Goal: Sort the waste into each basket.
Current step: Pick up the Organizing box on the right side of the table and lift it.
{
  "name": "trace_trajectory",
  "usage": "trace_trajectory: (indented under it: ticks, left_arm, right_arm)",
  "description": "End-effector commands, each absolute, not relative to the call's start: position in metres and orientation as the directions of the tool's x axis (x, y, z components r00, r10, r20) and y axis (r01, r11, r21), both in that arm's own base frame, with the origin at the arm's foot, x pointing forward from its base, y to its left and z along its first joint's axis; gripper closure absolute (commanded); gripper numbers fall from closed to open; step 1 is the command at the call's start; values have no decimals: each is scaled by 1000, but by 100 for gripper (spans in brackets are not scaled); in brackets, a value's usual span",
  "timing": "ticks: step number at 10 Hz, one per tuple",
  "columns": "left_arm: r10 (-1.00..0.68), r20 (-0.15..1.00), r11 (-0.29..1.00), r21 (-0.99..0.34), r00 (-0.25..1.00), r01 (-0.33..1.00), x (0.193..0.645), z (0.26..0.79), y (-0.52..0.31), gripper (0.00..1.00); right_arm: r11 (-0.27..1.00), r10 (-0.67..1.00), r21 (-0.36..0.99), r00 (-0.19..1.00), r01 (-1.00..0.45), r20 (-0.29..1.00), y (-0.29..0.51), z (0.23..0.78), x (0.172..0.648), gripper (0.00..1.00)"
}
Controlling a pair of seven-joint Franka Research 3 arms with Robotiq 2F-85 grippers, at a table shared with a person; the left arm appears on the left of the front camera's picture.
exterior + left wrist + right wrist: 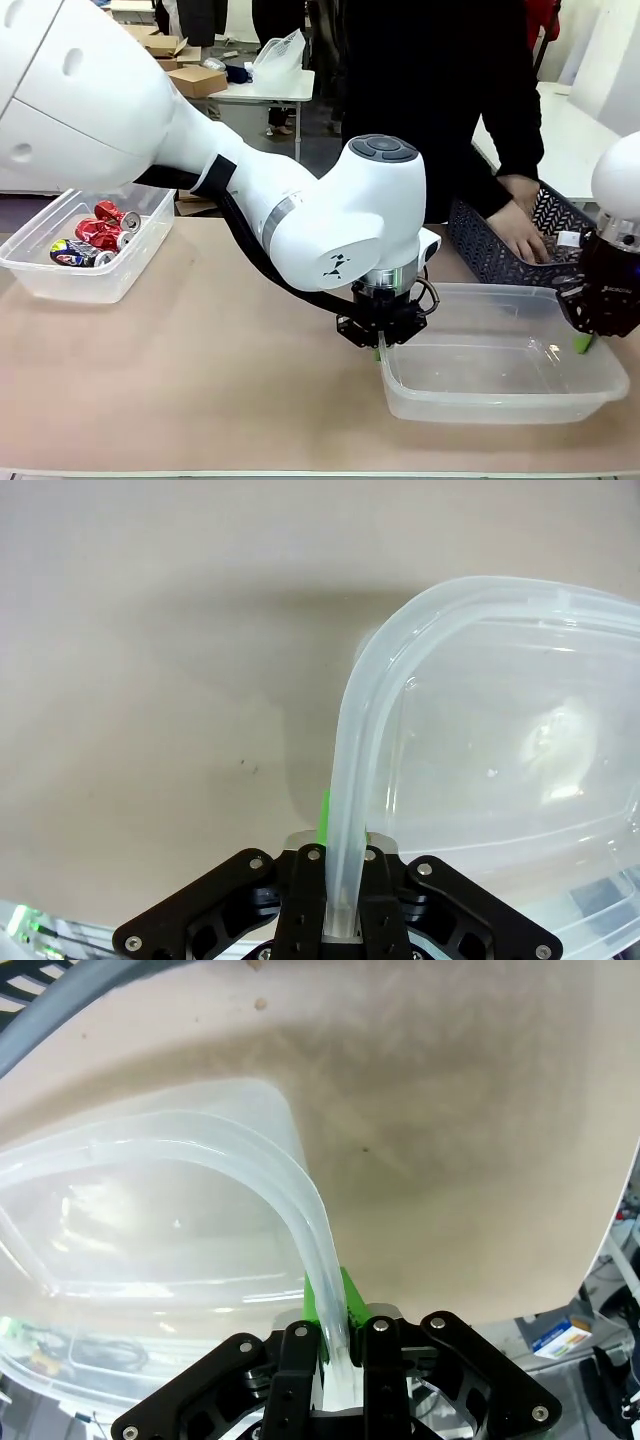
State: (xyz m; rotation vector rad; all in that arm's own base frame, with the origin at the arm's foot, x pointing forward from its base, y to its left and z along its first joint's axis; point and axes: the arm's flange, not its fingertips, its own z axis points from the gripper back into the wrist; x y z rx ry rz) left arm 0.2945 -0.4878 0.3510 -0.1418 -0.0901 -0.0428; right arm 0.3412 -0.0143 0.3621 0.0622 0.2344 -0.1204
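At the left edge of the front view, a clear tub (pixel 60 285) holds crushed cans (pixel 98 235). Most are red and one is multicoloured; their labels are too small to read. Below centre, the left gripper (pixel 383 343) is clamped narrow on the near-left rim of a second, empty tub (pixel 490 405). In the left wrist view its fingers (pixel 305 910) pinch that rim between them. At the right edge, the right gripper (pixel 583 341) pinches the same tub's right rim, and the right wrist view shows a green pad (pixel 325 1305) pressed against the plastic. White print on its body is unreadable. Behind, a person's hand (pixel 520 235) reaches into a dark lattice basket (pixel 475 250). The table (pixel 200 380) is tan. Cardboard boxes (pixel 197 80) sit on a white table farther back.
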Motion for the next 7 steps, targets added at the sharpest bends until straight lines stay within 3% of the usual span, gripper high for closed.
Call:
trace_trajectory:
  ticks: [1, 3, 5, 7]
  left_arm:
    - [-34, 109, 988, -145, 994, 50, 294, 355, -484, 100]
    - [4, 82, 984, -176, 997, 10, 297, 368, -473, 100]
    - [-39, -29, 967, -252, 999, 31, 307, 409, -436, 100]
    - [-65, -32, 950, -309, 997, 52, 317, 461, -391, 100]
  right_arm:
    - [991, -95, 69, 974, 111, -206, -5, 306, 229, 100]
    - [989, -106, 78, 973, 124, -203, -3, 328, 226, 100]
    - [988, -106, 91, 976, 125, -188, 8, 391, 219, 100]
    - [990, -129, 33, 976, 137, -174, 34, 453, 222, 100]
